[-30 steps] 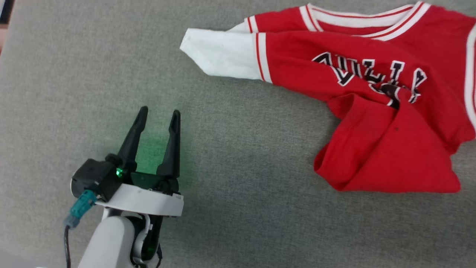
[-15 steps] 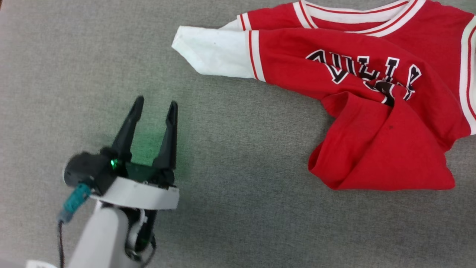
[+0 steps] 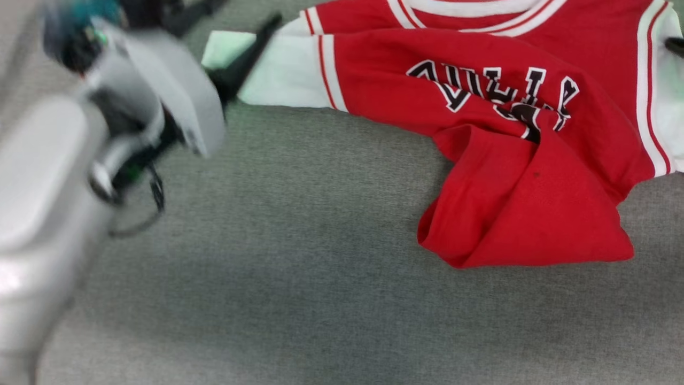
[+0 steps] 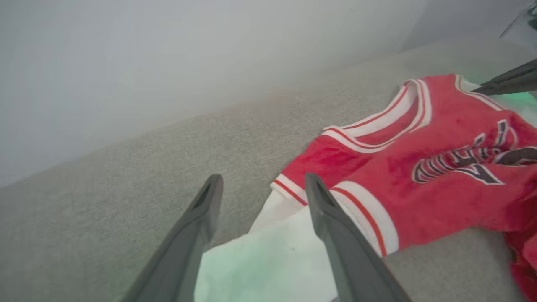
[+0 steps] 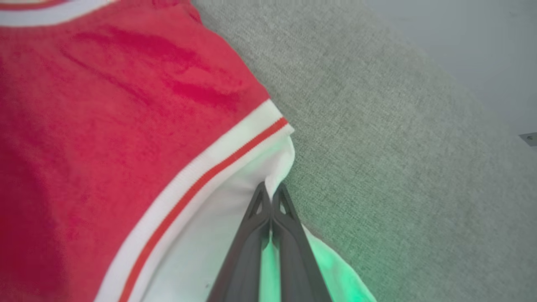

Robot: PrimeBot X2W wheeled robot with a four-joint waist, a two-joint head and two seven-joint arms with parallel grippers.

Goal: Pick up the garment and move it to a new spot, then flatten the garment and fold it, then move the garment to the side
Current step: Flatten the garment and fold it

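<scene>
We see the garment (image 3: 497, 214) lying crumpled on the grey surface (image 3: 299, 278). Our left gripper (image 4: 263, 178) holds its 2 fingers spread over a white sleeve (image 4: 277, 251). Our right gripper (image 5: 271, 187) is pressed together, pinching the edge of the other white sleeve (image 5: 209, 235).

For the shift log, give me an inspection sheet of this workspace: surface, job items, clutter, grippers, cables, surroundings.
Surface: grey woven covering, flat.
Job's things: red jersey T-shirt, crumpled, hem folded up over the black lettering.
Clutter: nothing seen.
Grippers: left gripper open above a white sleeve; right gripper shut on the other sleeve at its edge.
Cables: dark cable loop at the left wrist.
Surroundings: pale wall behind the surface.
</scene>
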